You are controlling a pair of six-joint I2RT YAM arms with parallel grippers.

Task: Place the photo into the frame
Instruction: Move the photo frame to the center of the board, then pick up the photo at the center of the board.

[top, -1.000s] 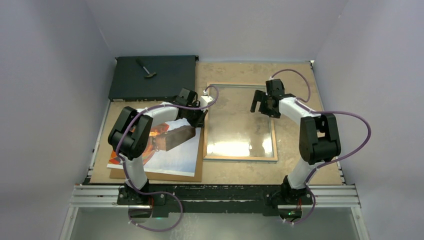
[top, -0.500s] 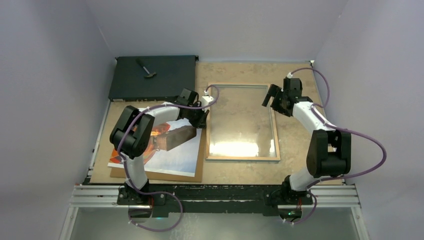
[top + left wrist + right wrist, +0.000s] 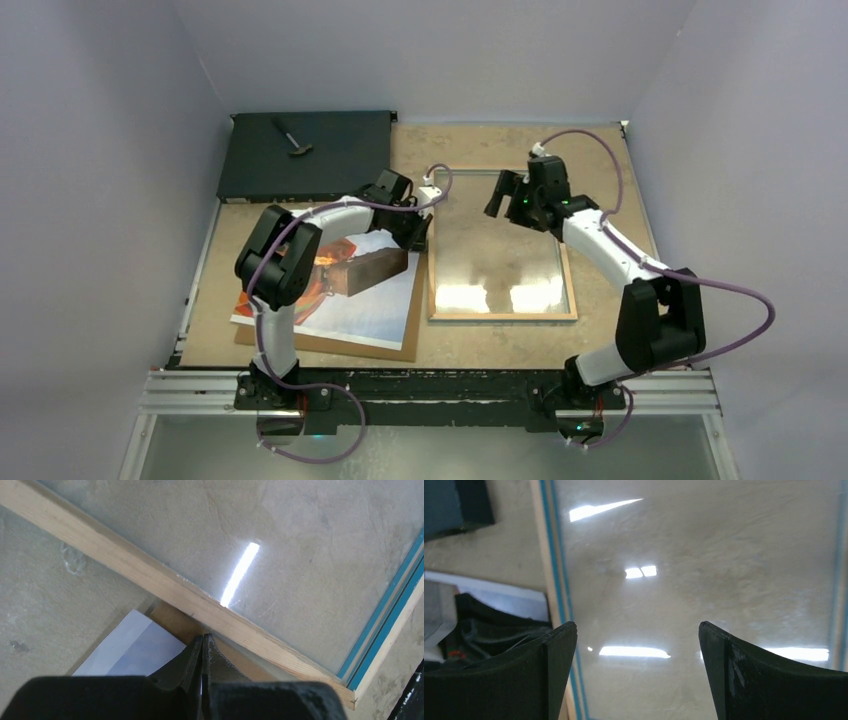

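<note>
The frame (image 3: 500, 316) lies back up on the table, its bare wood rim around reflective glass. It also shows in the left wrist view (image 3: 165, 582) and the right wrist view (image 3: 540, 555), where a blue strip lines the rim. The photo (image 3: 360, 305) lies picture up on a brown backing panel (image 3: 330, 345), left of the frame. My left gripper (image 3: 418, 228) is shut, its tips (image 3: 202, 639) on the panel (image 3: 172, 622) at the photo's (image 3: 135, 647) far right corner, against the frame's left rail. My right gripper (image 3: 500, 197) hangs open and empty (image 3: 636, 625) above the frame's upper glass.
A flat black box (image 3: 310, 155) with a small hammer-like tool (image 3: 292, 138) on it stands at the back left. White walls close in the table on three sides. The arms' bases and a metal rail (image 3: 430, 390) line the near edge.
The left gripper moved right, and the photo, the panel and the frame shifted right with it. The right gripper swung out to the frame's right rail, then back left over the glass.
</note>
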